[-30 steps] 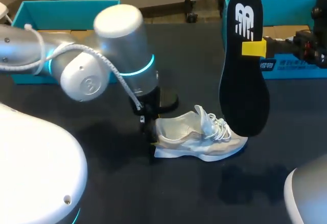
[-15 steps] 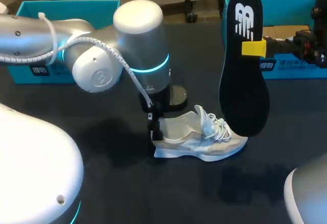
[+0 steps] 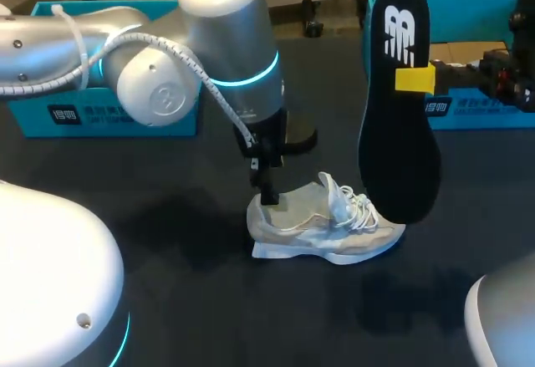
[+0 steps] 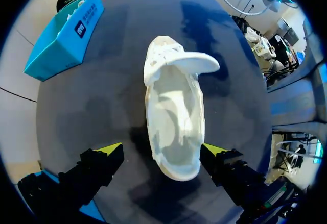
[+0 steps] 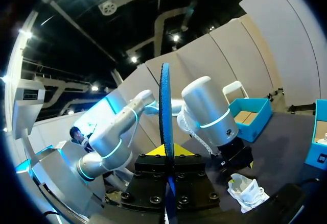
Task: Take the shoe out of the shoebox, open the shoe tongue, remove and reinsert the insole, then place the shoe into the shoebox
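A pale beige sneaker (image 3: 322,229) lies on the black table, toe to the right, its tongue pulled up. My left gripper (image 3: 267,185) hangs open just above the heel. In the left wrist view the shoe (image 4: 173,106) shows its empty inside, and the heel lies between the spread yellow fingertips (image 4: 109,149) of the left gripper (image 4: 162,151) without touching them. My right gripper (image 3: 415,79) is shut on the black insole (image 3: 399,124), holding it upright in the air above the toe. From the right wrist the insole (image 5: 165,106) shows edge-on in the right gripper (image 5: 166,150), with the sneaker (image 5: 248,191) below.
A teal shoebox (image 3: 104,112) stands at the back left behind my left arm; it shows as the teal edge at the bottom left of the left wrist view. A second teal box (image 3: 476,58) stands at the back right, behind the right gripper.
My left arm has swung to the right and lifted a little, bringing its open gripper over the shoe's heel. The right arm and insole have kept still.
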### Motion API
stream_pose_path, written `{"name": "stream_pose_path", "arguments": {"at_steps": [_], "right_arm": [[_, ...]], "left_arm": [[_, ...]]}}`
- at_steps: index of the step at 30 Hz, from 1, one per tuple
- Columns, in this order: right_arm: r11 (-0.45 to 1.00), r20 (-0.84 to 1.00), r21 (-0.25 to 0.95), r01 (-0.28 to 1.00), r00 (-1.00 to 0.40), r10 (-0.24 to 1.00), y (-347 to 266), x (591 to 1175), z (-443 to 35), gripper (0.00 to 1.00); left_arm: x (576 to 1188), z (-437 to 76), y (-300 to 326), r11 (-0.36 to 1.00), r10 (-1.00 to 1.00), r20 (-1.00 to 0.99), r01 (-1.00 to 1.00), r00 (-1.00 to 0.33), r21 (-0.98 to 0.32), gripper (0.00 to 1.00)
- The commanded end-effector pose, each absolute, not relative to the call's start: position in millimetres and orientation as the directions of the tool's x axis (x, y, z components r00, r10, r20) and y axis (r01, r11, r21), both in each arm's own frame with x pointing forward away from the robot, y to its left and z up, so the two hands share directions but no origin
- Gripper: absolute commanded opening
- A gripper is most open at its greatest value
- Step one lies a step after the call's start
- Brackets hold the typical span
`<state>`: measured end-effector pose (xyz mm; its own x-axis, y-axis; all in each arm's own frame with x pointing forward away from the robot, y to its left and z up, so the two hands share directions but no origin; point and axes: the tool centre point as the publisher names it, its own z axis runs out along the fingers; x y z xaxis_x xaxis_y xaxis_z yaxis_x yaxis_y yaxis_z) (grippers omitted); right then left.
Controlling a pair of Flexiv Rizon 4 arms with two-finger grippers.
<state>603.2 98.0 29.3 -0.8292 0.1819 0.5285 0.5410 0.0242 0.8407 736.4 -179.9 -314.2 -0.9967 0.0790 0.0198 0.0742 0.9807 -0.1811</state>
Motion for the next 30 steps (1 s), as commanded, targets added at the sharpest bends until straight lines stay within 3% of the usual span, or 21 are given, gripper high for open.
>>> {"name": "stream_pose_path", "arguments": {"at_steps": [1,27,30], "right_arm": [[0.029,0.53,0.839,0.544,-0.828,0.181,100.2,606.5,30.2,0.0],[0.029,0.53,0.839,0.544,-0.828,0.181,100.2,606.5,30.2,0.0],[0.029,0.53,0.839,0.544,-0.828,0.181,100.2,606.5,30.2,0.0]], "left_arm": [[750.3,-323.8,-203.0,0.984,0.073,0.025,0.068,-0.997,-0.165,1.0],[754.6,-379.0,-234.3,0.989,0.018,0.018,0.015,-1.0,-0.148,1.0],[752.2,-382.1,-233.0,0.989,0.014,0.016,0.011,-1.0,-0.147,0.95]]}}
